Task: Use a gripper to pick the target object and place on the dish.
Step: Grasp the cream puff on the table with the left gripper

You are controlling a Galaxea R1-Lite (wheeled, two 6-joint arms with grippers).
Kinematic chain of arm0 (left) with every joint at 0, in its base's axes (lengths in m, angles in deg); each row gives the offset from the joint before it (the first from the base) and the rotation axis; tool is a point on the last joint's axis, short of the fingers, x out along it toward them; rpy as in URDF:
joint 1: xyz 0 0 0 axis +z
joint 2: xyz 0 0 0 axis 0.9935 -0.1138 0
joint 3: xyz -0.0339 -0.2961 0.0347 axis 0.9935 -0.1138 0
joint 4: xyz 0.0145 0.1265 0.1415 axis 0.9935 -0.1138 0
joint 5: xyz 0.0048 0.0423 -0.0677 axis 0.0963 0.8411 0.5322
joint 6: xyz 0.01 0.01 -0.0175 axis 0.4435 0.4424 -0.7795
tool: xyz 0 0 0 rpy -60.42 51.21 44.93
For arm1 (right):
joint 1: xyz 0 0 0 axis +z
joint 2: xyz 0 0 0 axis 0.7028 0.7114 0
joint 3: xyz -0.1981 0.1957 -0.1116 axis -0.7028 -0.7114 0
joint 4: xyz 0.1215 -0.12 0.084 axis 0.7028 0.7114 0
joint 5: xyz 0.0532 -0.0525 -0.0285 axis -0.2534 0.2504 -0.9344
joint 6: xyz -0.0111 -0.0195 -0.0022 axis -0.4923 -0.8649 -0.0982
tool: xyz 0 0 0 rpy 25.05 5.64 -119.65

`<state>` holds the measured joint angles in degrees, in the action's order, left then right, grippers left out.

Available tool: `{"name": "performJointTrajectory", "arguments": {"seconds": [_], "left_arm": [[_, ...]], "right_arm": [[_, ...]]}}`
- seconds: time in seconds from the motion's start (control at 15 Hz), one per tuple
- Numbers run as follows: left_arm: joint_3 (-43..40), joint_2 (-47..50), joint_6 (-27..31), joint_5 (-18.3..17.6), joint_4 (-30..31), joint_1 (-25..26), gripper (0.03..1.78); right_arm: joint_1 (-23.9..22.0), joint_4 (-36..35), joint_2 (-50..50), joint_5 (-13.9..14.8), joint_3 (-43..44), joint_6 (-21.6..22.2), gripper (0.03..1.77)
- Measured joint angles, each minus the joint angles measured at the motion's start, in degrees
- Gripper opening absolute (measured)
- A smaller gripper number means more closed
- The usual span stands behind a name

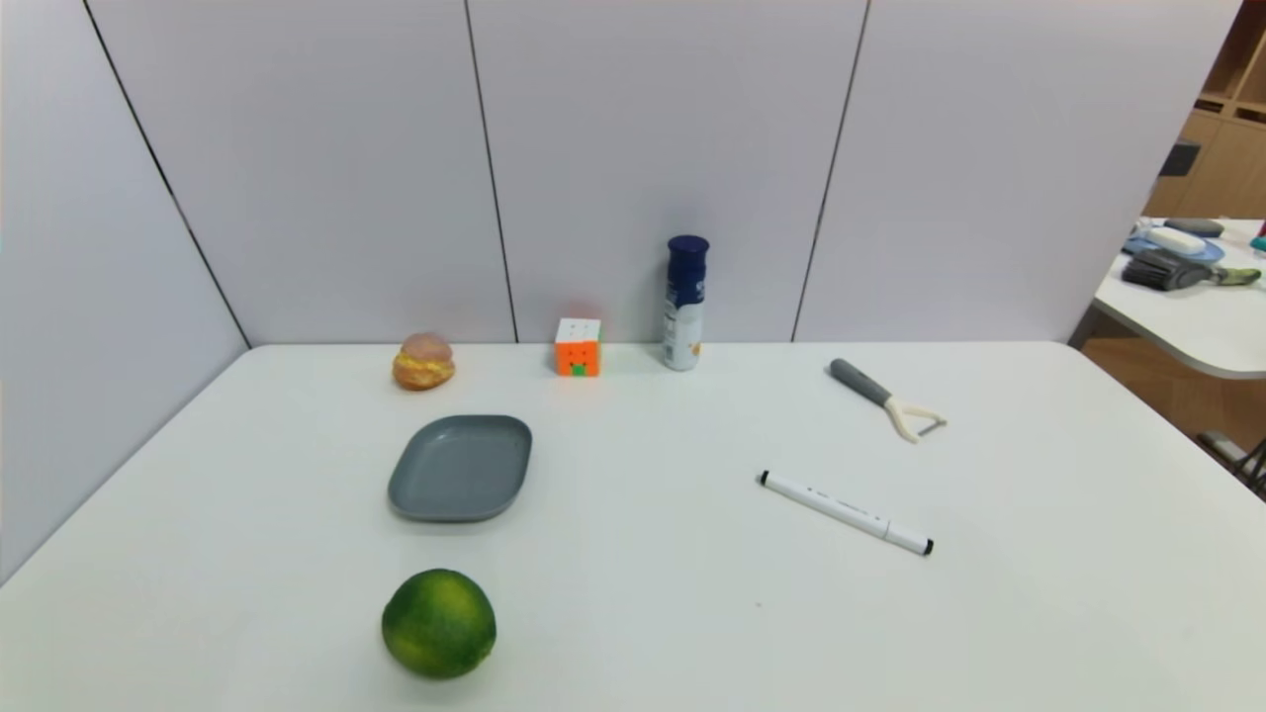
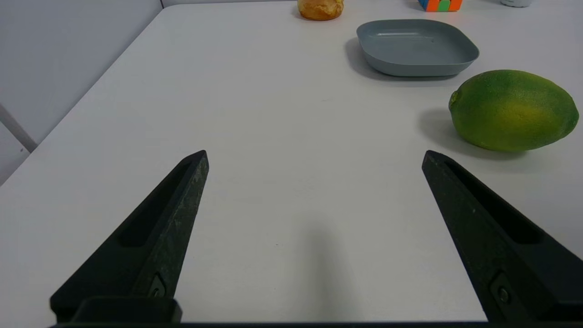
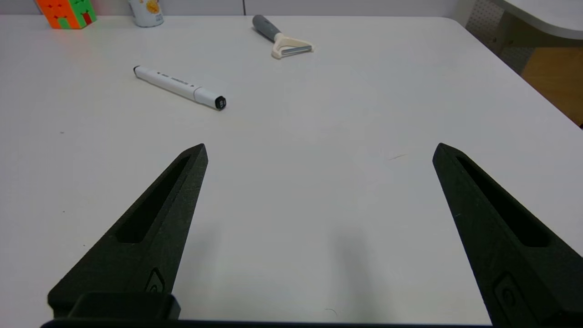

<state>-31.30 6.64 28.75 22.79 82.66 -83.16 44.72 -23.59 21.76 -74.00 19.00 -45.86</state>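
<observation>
The cream puff (image 1: 423, 362) with its pinkish top and golden base sits at the back left of the white table, just beyond the grey dish (image 1: 461, 468). The left wrist view shows the cream puff (image 2: 320, 8) far ahead and the dish (image 2: 415, 47) in front of it, nothing in it. My left gripper (image 2: 315, 155) is open over bare table near the front left, well short of both. My right gripper (image 3: 320, 148) is open too, over bare table on the right side. Neither gripper shows in the head view.
A green citrus fruit (image 1: 438, 623) (image 2: 512, 109) lies near the front, before the dish, close beside my left gripper. A colour cube (image 1: 578, 347) and a blue-capped spray can (image 1: 684, 303) stand at the back wall. A peeler (image 1: 886, 400) and a white marker (image 1: 846, 512) lie on the right half.
</observation>
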Motion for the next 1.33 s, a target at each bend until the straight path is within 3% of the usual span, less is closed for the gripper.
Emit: {"name": "performJointTrajectory", "arguments": {"seconds": [1.33], "left_arm": [[0.0,0.0,-0.3,0.1,0.2,0.1,1.69]], "right_arm": [[0.0,0.0,0.0,0.0,0.0,0.0,1.71]]}}
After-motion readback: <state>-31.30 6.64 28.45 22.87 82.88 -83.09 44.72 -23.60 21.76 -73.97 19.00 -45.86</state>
